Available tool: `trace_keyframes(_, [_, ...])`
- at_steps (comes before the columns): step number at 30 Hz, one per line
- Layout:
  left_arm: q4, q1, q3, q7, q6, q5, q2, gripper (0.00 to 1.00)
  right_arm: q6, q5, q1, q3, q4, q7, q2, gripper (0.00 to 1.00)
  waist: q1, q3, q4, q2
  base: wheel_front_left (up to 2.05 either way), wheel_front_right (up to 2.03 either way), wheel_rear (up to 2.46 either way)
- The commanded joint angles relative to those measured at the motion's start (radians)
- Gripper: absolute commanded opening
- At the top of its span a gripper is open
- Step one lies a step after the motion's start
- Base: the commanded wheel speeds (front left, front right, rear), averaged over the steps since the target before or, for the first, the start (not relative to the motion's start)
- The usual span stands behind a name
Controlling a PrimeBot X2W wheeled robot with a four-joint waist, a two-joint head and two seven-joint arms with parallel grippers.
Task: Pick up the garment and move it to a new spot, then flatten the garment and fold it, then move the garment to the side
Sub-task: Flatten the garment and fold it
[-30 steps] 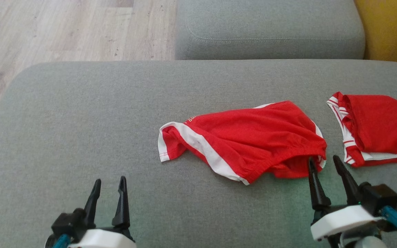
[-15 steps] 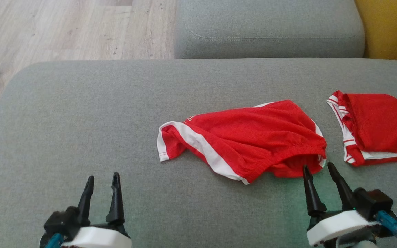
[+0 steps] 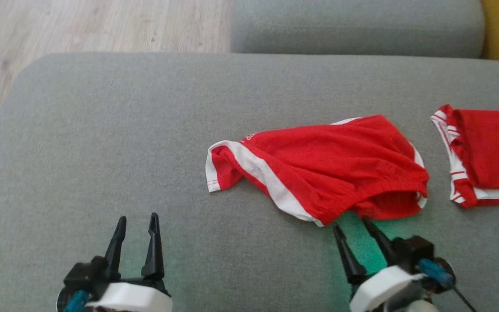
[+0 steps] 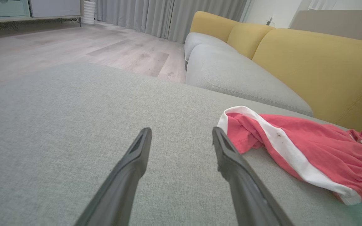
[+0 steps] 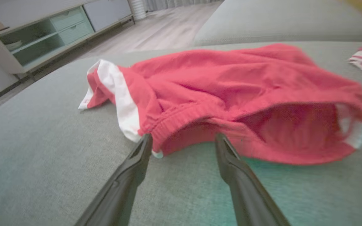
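I see the red shorts (image 3: 332,169) crumpled on the grey sofa cushion (image 3: 102,151), my right tool (image 3: 351,223) spread just beside their waistband (left tool (image 3: 137,217) spread too, well apart).

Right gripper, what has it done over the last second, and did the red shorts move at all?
The right gripper slid to the robot's left along the near edge of the red shorts, toward the white stripe, open and gripping nothing. The head camera also shifted. The shorts lie as before on the grey cushion; the left gripper stays open and empty.
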Motion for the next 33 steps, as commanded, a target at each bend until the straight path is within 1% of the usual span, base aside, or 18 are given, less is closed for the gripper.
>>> trace_keyframes(1, [-0.028,-0.058,0.043,-0.012,-0.003,0.01,0.001,1.0,0.007,-0.014,-0.064,0.043,0.0,0.003,-0.004,1.0,-0.0001,0.023,0.017,0.0,0.0,0.0,0.0])
trace_keyframes(7, [-0.016,-0.081,0.048,-0.012,-0.014,0.023,-0.016,1.0,0.007,-0.022,-0.153,0.118,0.121,-0.013,-0.004,1.0,-0.0001,0.062,0.051,0.0,0.0,0.0,0.0])
trace_keyframes(8, [-0.013,-0.083,0.05,-0.012,-0.016,0.025,-0.018,1.0,0.007,-0.021,-0.166,0.126,0.136,-0.016,-0.004,0.95,-0.0001,0.065,0.056,0.0,0.0,0.0,0.0])
trace_keyframes(9, [-0.011,-0.084,0.052,-0.012,-0.018,0.027,-0.02,1.0,0.007,-0.02,-0.178,0.133,0.15,-0.018,-0.004,0.76,-0.0001,0.067,0.061,0.0,0.0,0.0,0.0])
trace_keyframes(10, [-0.009,-0.085,0.054,-0.012,-0.019,0.029,-0.022,1.0,0.007,-0.021,-0.19,0.14,0.16,-0.021,-0.004,0.33,-0.0001,0.068,0.065,0.0,0.0,0.0,0.0])
trace_keyframes(11, [-0.007,-0.086,0.057,-0.012,-0.02,0.031,-0.025,1.0,0.007,-0.019,-0.2,0.144,0.164,-0.028,-0.004,0.0,-0.0001,0.069,0.068,0.0,0.0,0.0,0.0])
trace_keyframes(14, [-0.003,-0.084,0.066,-0.012,-0.023,0.036,-0.029,1.0,0.007,-0.009,-0.228,0.157,0.151,-0.048,-0.004,0.0,-0.0001,0.066,0.074,0.0,0.0,0.0,0.0])
trace_keyframes(18, [0.004,-0.08,0.076,-0.012,-0.027,0.041,-0.035,1.0,0.007,0.028,-0.266,0.202,0.074,-0.048,-0.004,0.0,-0.0001,0.058,0.076,0.0,0.0,0.0,0.0])
trace_keyframes(22, [0.009,-0.078,0.086,-0.012,-0.032,0.046,-0.043,1.0,0.007,0.071,-0.326,0.271,-0.02,-0.006,-0.004,0.0,-0.0001,0.05,0.076,0.0,0.0,0.0,0.0])
trace_keyframes(26, [0.016,-0.079,0.094,-0.012,-0.039,0.051,-0.051,1.0,0.007,0.104,-0.433,0.332,-0.081,0.042,-0.004,0.0,-0.0001,0.041,0.081,0.0,0.0,0.0,0.0])
trace_keyframes(29, [0.026,-0.08,0.095,-0.012,-0.046,0.056,-0.057,1.0,0.007,0.144,-0.513,0.361,-0.114,0.05,-0.004,0.0,-0.0001,0.027,0.09,0.0,0.0,0.0,0.0])
trace_keyframes(30, [0.026,-0.08,0.095,-0.012,-0.046,0.056,-0.057,1.0,0.007,0.144,-0.513,0.361,-0.114,0.05,-0.004,0.0,-0.0001,0.027,0.09,0.0,0.0,0.0,0.0])
trace_keyframes(33, [0.034,-0.074,0.097,-0.012,-0.051,0.059,-0.06,1.0,0.007,0.201,-0.556,0.371,-0.14,0.057,-0.004,0.0,-0.0001,0.01,0.098,0.0,0.0,0.0,0.0])
